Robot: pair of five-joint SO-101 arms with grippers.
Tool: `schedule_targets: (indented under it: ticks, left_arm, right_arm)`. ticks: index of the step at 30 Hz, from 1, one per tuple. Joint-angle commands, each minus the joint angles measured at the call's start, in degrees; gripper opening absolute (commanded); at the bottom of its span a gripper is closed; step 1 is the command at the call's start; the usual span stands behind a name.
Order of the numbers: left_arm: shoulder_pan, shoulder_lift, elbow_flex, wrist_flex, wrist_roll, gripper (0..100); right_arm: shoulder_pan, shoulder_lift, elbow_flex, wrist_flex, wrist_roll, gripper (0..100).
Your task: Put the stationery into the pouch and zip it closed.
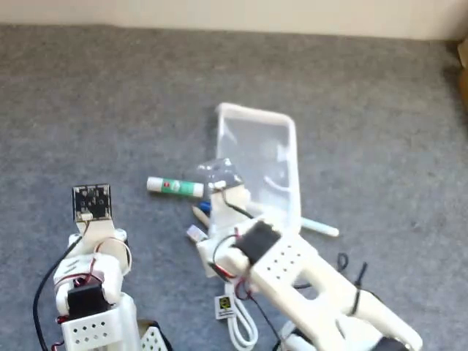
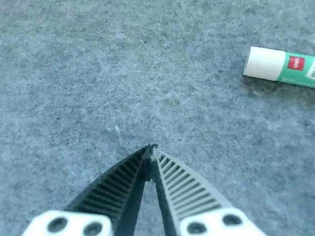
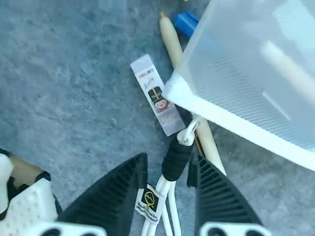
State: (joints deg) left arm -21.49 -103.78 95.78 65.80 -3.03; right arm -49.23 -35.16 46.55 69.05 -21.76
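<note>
Grey felt mat (image 1: 88,95) lying flat, fuzzy nap showing up close (image 2: 98,73). Pale strip (image 1: 219,14) running along mat's far edge. Brown object (image 1: 463,69) poking in at mat's right edge in high view, cropped, kind unclear.

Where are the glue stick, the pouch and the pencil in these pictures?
glue stick (image 2: 300,73), left wrist view, on its green body.
pouch (image 1: 259,146), high view, on its translucent face.
pencil (image 3: 170,39), right wrist view, on its pale shaft.

The grey felt-like tabletop (image 1: 110,88) is carrying a translucent white plastic pouch (image 1: 259,153); a white-and-green glue stick (image 1: 175,187) is lying just beside it; a cream pencil (image 3: 171,37), perhaps wooden, is lying partly under its corner.
</note>
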Motion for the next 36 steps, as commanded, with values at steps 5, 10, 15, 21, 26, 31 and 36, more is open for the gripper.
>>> schedule_targets:
  ticks: [5, 10, 15, 21, 26, 31, 36]
  left_arm:
    - [-0.66, -0.48, 0.66, -1.23, -0.53, 1]
    - [-0.66, -0.48, 0.66, -1.23, -0.53, 1]
    - [-0.66, -0.48, 0.66, -1.23, -0.53, 1]
    - [-0.66, -0.48, 0.66, -1.23, -0.53, 1]
    - [-0.66, -0.48, 0.66, -1.14, -0.53, 1]
    - [-0.66, -0.48, 0.66, -0.97, -0.53, 1]
    - [-0.92, -0.48, 0.57, -1.05, -0.62, 1]
  right_arm:
    - [-0.84, 9.45, -0.13, -2.42, -0.44, 13.8]
    - [-0.84, 13.93, 2.51, -7.78, -0.35, 13.8]
    - [-0.66, 15.96, 4.18, -10.86, -0.18, 13.8]
    - [-0.57, 17.45, 4.18, -10.68, 0.0, 10.3]
    - [-0.57, 17.1, 4.0, -10.51, 3.78, 0.3]
    - [-0.57, 17.01, 3.82, -10.33, 12.22, 0.5]
    - [-0.4, 17.01, 3.56, -4.35, 18.02, 0.5]
